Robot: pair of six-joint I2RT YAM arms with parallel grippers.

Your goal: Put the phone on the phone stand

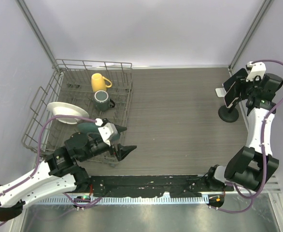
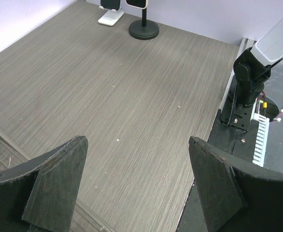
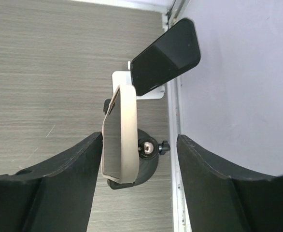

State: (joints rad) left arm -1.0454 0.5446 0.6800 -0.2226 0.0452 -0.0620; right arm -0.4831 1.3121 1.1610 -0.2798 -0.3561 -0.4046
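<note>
1. Right wrist view: the right pincer [image 3: 140,137] is released, its fingers spread and grasping nothing. Between them stands a gold-rimmed slab-shaped phone [image 3: 124,130] on a black round-footed ball-joint holder [image 3: 148,166]. I cannot tell whether the finger nearer it touches its rim.
2. Same view, beyond the fingertips: a glossy black rectangular phone [image 3: 165,58], which I don't take for the task's phone, leans on the small white angled stand [image 3: 121,79]. The stand sits near the wall at the edge of the grey wood-grain desk [image 3: 45,72].
3. Risk, as I judge it: a careless pull-back could clip the gold-rimmed phone or its holder and shove it into the white stand just beside. The black phone also sits slanted, one lower corner down, so a nudge might slide it off.
4. The black phone's look: dark blank screen, rounded corners, thin and smooth.
5. Top view: this group sits at the desk's far right. The left pincer [image 1: 127,139] hangs well apart from it, beside a grey wire dish rack [image 1: 93,62].
6. Left wrist view: the left pincer is spread wide and empty above the desk.
</note>
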